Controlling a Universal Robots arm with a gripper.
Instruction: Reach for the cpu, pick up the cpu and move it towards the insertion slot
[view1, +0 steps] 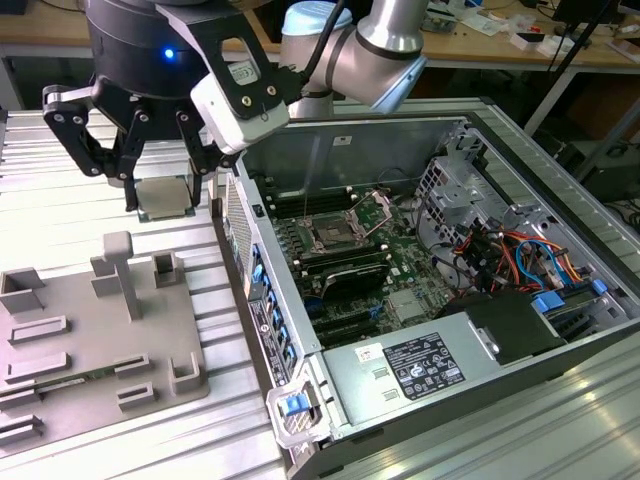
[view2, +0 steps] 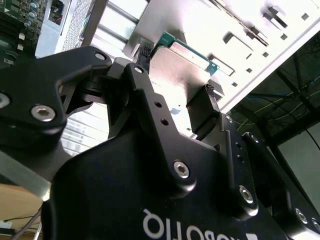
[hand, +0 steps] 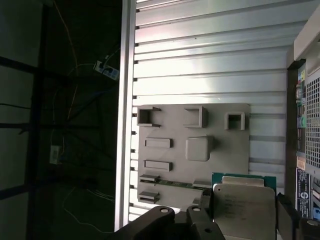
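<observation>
Silvery cpu (view1: 166, 196) is hanging pinched between the gripper (view1: 165, 190) fingers above the grey tray (view1: 60, 330), beside the computer case (view1: 262, 290); any loosening grip risks dropping it before the insertion slot (view1: 333, 234).

Silvery cpu (hand: 244, 212) with green edge — black gripper (view1: 165, 180), grey tray (hand: 192, 150), green motherboard (view1: 385, 270), ribbed silver bench (hand: 200, 65).

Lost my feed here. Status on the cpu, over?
Gripper shut on cpu, lifted above grey tray. Insertion slot open in the case, not yet reached. Case wall between.
</observation>
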